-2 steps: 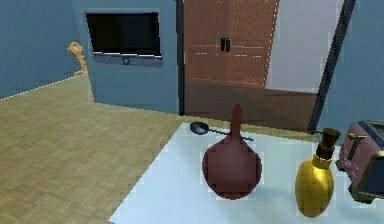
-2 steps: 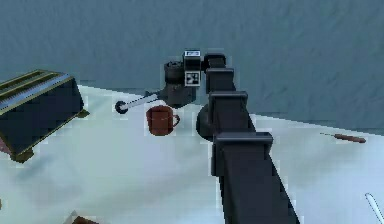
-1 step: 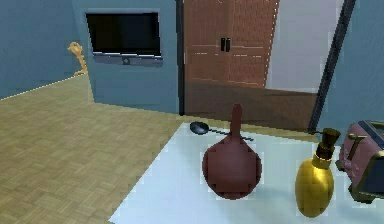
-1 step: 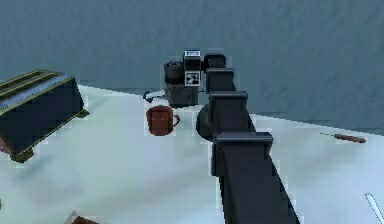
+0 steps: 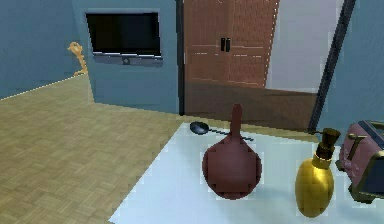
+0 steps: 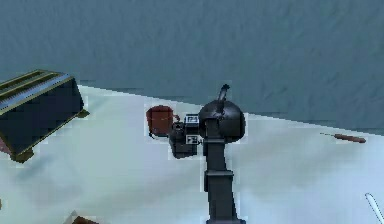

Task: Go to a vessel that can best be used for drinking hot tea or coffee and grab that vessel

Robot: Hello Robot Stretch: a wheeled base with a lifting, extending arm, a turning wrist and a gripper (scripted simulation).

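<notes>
So in the arm side view the mug [image 6: 160,120], a reddish-brown one, is sitting on the white table [image 6: 300,170] a bit left of the middle, and the gripper [image 6: 172,137] is right at it, low on the mug's right side. Can't tell if it's touching the mug or just next to it. Honestly can't tell what the fingers are doing either, or whether it's got hold of anything, since the mug is standing on the tabletop right there. The arm [image 6: 221,190] comes up from the bottom edge, and there's a dark round blob [image 6: 224,122] at its far end with a little spike on top, no idea what it is. The toaster [image 6: 36,110] is at the left, well apart from the mug, and a thin reddish stick [image 6: 343,136] lies way off at the right. The forward view has a dark red vase [image 5: 232,162] on the table, round belly and thin neck, a gold bottle [image 5: 316,180] with a black pump just right of it, and a black ladle [image 5: 200,128] behind the vase. Past the table there's a TV [image 5: 123,35] on a blue wall [image 5: 40,45] and wooden doors [image 5: 232,40].
</notes>
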